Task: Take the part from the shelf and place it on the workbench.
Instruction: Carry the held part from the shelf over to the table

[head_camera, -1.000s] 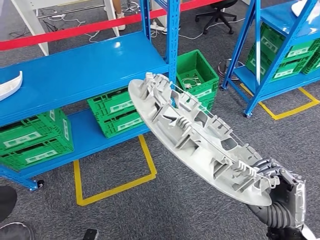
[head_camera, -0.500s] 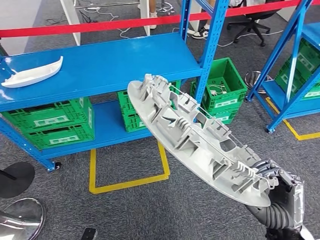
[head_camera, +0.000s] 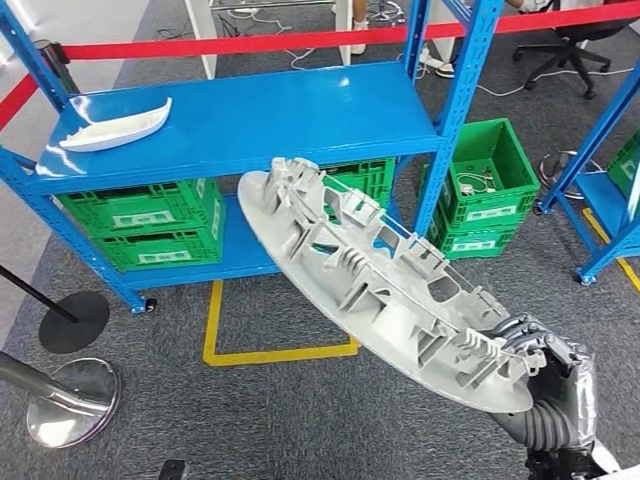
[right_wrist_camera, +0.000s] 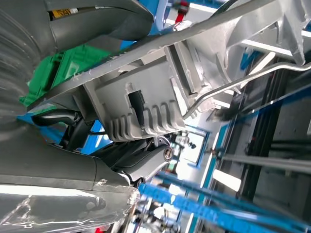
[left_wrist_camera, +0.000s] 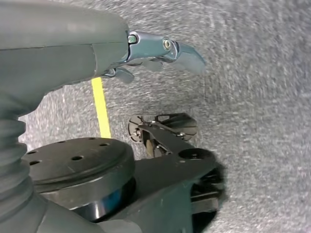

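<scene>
Part [head_camera: 370, 275], long, grey and ribbed, is gripped at its near end by the right hand [head_camera: 547, 375], above the carpet. Left hand [left_wrist_camera: 161, 48] hangs with nothing in it; whether its fingers are spread or curled, I cannot tell.

A workshop or factory storage area is shown, marked by blue steel shelving [head_camera: 249, 115], green plastic crates [head_camera: 143, 225] stowed beneath, yellow floor tape [head_camera: 275, 352] on grey carpet, and a red barrier tape [head_camera: 226, 45].
</scene>
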